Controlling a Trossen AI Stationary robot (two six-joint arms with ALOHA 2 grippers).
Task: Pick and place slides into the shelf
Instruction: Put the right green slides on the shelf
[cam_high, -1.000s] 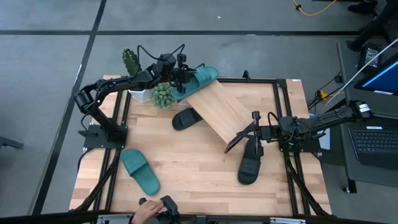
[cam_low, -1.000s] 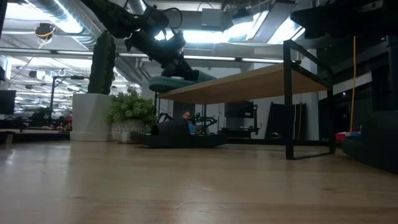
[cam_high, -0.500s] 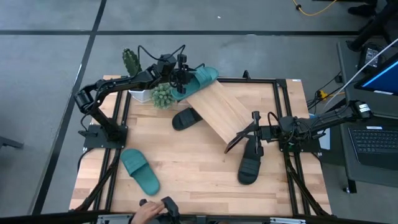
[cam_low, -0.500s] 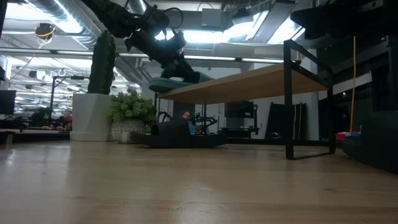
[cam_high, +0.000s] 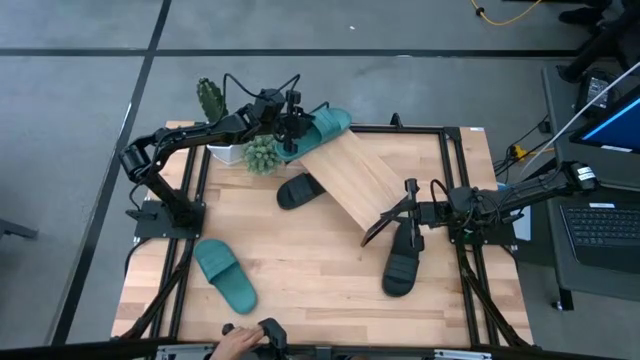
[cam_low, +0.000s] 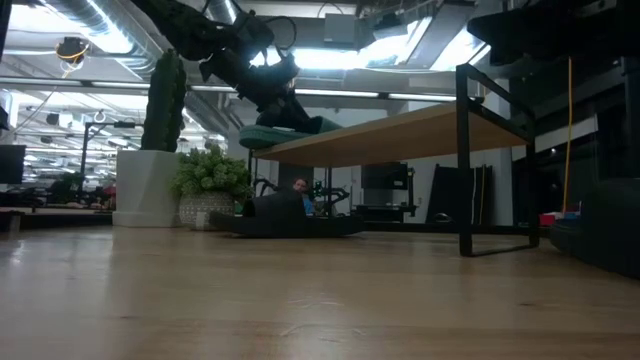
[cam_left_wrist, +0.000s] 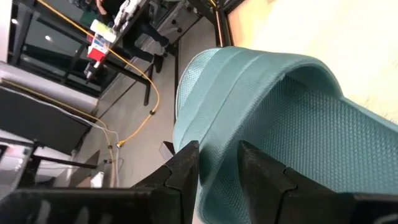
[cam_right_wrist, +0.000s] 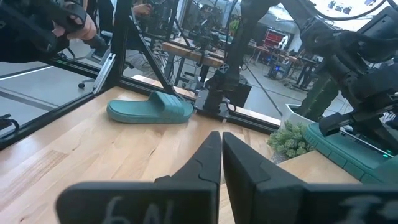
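My left gripper (cam_high: 292, 127) reaches to the table's far side and grips a teal slide (cam_high: 328, 124) that lies on the far end of the wooden shelf (cam_high: 350, 175). The second teal slide (cam_high: 225, 275) lies flat on its sole near the table's near left corner. One black slide (cam_high: 298, 190) sits on the table beside the shelf's left edge. The other black slide (cam_high: 400, 262) lies right of the shelf's near end. My right gripper (cam_high: 402, 215) is shut, holds nothing, and hovers over that slide's far end. My left gripper pinches the teal slide's broad strap (cam_left_wrist: 214, 134) at one side, near where it joins the sole. One finger (cam_left_wrist: 186, 163) is outside the strap, the other (cam_left_wrist: 255, 163) inside the opening over the footbed. It comes from the table's left. The slide's sole (cam_low: 290, 132) rests on the shelf.
A tall cactus in a white pot (cam_high: 208, 98) and a small bushy plant (cam_high: 262, 153) stand at the far left, close under my left arm. A person's hand (cam_high: 235, 340) shows at the table's near edge. Bare wood lies between the shelf and the near edge.
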